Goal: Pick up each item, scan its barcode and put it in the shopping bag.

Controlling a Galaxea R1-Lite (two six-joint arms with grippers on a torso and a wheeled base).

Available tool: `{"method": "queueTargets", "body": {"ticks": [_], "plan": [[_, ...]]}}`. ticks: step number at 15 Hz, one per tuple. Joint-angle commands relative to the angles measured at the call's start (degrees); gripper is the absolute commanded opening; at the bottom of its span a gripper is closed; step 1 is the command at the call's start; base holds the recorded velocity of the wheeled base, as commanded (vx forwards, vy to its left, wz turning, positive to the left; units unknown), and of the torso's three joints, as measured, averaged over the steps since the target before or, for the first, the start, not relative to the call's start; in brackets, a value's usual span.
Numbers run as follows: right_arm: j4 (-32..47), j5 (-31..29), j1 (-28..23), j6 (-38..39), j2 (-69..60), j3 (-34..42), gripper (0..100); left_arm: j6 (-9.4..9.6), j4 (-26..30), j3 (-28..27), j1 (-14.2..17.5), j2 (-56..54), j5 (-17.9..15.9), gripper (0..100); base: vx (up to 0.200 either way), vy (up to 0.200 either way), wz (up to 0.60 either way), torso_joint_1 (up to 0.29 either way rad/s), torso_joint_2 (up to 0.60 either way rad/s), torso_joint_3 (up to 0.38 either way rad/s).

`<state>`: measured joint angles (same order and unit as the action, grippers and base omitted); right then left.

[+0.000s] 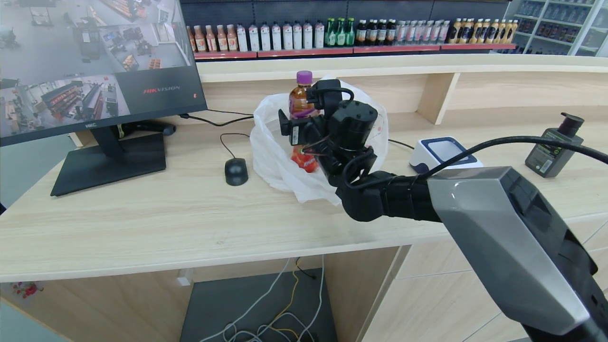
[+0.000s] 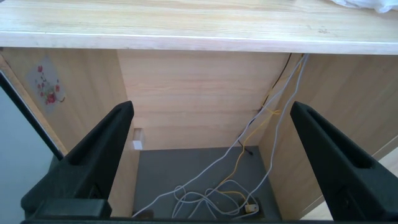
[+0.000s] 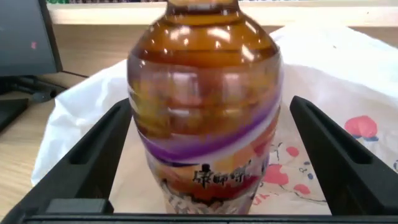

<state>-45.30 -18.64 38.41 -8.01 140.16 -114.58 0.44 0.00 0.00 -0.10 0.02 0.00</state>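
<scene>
Bagging step, we judge: bottle [image 3: 205, 112] upright in mouth of shopping bag [image 1: 270, 156], mid-worktop [image 1: 166, 218]. R tool [image 3: 211, 107] fingers apart either side of bottle, not clamped. L tool [image 2: 211, 109] apart, empty, in front of worktop edge. Next: back R tool out w/o snagging bag rim. Mouse [image 1: 236, 171] near bag's left, scanner [image 1: 439, 154] right; front open.

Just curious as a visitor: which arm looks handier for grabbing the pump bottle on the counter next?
Probably the right arm. The right end effector is over the counter at the shopping bag, nearer the pump bottle; the left end effector is in front of the counter edge.
</scene>
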Motion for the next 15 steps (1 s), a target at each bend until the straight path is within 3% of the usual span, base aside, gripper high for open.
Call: {"method": "queueTargets", "body": {"ticks": [1, 7, 11, 15], "plan": [[-0.05, 0.01, 1.05, -0.16, -2.25, -0.01, 100, 0.0, 0.0, 0.0, 0.01, -0.02, 0.0, 100, 0.0, 0.0, 0.0, 0.0, 0.0, 0.0], [-3.04, -0.17, 1.93, -2.45, -8.67, -0.01, 100, 0.0, 0.0, 0.0, 0.01, -0.02, 0.0, 100, 0.0, 0.0, 0.0, 0.0, 0.0, 0.0], [-3.04, -2.28, 2.11, -2.89, -20.18, 9.11, 100, 0.09, 0.0, 0.0, 0.01, -0.02, 0.0, 100, 0.0, 0.0, 0.0, 0.0, 0.0, 0.0], [-4.36, -2.63, 1.49, -1.13, -47.87, 49.89, 100, 0.0, 0.0, 0.0, 0.01, -0.02, 0.0, 100, 0.0, 0.0, 0.0, 0.0, 0.0, 0.0]]}}
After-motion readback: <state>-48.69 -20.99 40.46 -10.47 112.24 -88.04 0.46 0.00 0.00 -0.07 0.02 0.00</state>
